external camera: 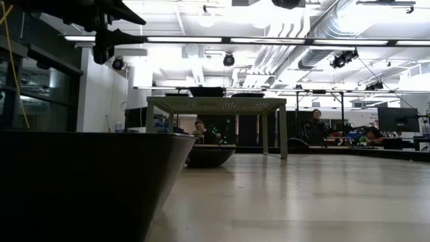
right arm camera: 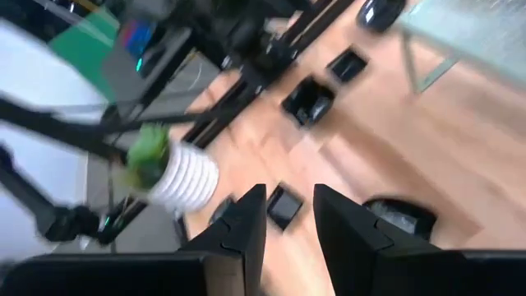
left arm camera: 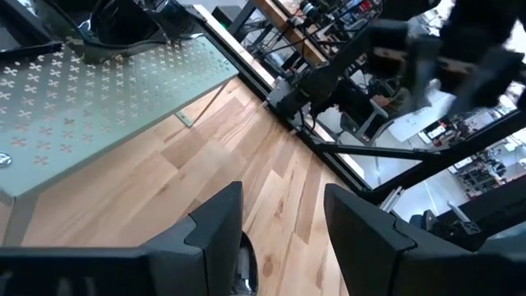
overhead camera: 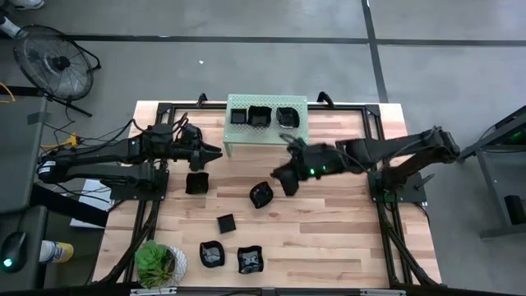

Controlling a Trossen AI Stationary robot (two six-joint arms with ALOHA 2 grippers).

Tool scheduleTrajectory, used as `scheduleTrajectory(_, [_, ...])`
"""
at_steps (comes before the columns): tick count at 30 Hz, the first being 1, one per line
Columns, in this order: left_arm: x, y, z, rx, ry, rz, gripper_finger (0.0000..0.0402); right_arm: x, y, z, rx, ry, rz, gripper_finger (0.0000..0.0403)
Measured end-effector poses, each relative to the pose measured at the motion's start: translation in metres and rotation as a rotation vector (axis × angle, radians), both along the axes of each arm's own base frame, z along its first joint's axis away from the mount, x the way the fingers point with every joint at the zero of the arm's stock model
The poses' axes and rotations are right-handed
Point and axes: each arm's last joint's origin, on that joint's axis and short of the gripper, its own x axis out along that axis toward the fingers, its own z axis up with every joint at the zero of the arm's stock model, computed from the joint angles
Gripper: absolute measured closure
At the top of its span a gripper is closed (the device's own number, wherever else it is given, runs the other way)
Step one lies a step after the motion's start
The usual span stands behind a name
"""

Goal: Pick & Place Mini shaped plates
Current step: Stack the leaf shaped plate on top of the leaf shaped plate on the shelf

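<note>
- Right pincer point(overhead camera: 289, 174) hovering above wooden surface point(overhead camera: 329, 238), between pale green perforated metal shelf point(overhead camera: 296, 131) and loose dishes; fingers parted, nothing between them in right wrist view.
- Left pincer point(overhead camera: 215, 154) beside shelf's left end, fingers apart, empty.
- Small glossy black mini shaped plates: three on shelf point(overhead camera: 260, 116), five loose on surface.
- Nearest loose dish, wavy-edged point(overhead camera: 261, 195), just beside right pincer, toward surface's front; right arm nearer.
- Square dish point(overhead camera: 196, 182) nearer left pincer.
</note>
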Motion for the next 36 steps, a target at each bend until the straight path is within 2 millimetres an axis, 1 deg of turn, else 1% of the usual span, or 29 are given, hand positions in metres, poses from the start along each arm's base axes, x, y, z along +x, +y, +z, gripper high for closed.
scheduleTrajectory(4, [0.000,0.000,0.000,0.000,0.000,0.000,0.0232,-0.006,0.023,-0.004,0.013,0.023,0.043,0.0304])
scheduleTrajectory(7, [0.000,0.000,0.000,0.000,0.000,0.000,0.0232,-0.010,0.040,-0.014,-0.023,0.048,0.105,0.0304])
scheduleTrajectory(12, [0.000,0.000,0.000,-0.001,0.000,-0.009,0.0232,-0.020,0.063,-0.044,-0.077,0.128,0.210,0.0304])
scheduleTrajectory(16, [0.000,0.000,0.000,-0.003,0.003,-0.012,0.0232,-0.026,0.073,-0.073,-0.109,0.170,0.282,0.0304])
scheduleTrajectory(19, [0.000,0.000,0.000,-0.004,0.003,-0.012,0.0232,-0.028,0.077,-0.093,-0.115,0.142,0.331,0.0304])
scheduleTrajectory(21, [0.000,0.000,0.000,-0.011,0.003,-0.011,0.0232,-0.029,0.077,-0.107,-0.032,0.120,0.279,0.0304])
scheduleTrajectory(23, [0.000,0.000,0.000,-0.014,0.003,-0.010,0.0232,-0.029,0.073,-0.120,0.099,0.092,0.150,0.0304])
scheduleTrajectory(26, [0.000,0.000,0.000,-0.019,0.002,-0.010,0.0232,-0.035,0.066,-0.145,0.309,0.064,-0.075,0.0304])
scheduleTrajectory(30, [0.000,0.000,0.000,-0.019,0.002,-0.010,0.0232,-0.045,0.062,-0.176,0.522,0.033,-0.242,0.0304])
scheduleTrajectory(33, [0.000,0.000,0.000,-0.019,0.002,-0.010,0.0232,-0.045,0.061,-0.195,0.582,0.041,-0.294,0.0304])
scheduleTrajectory(36, [0.000,0.000,0.000,-0.018,0.003,-0.007,0.0232,-0.034,0.063,-0.205,0.600,0.054,-0.325,0.0304])
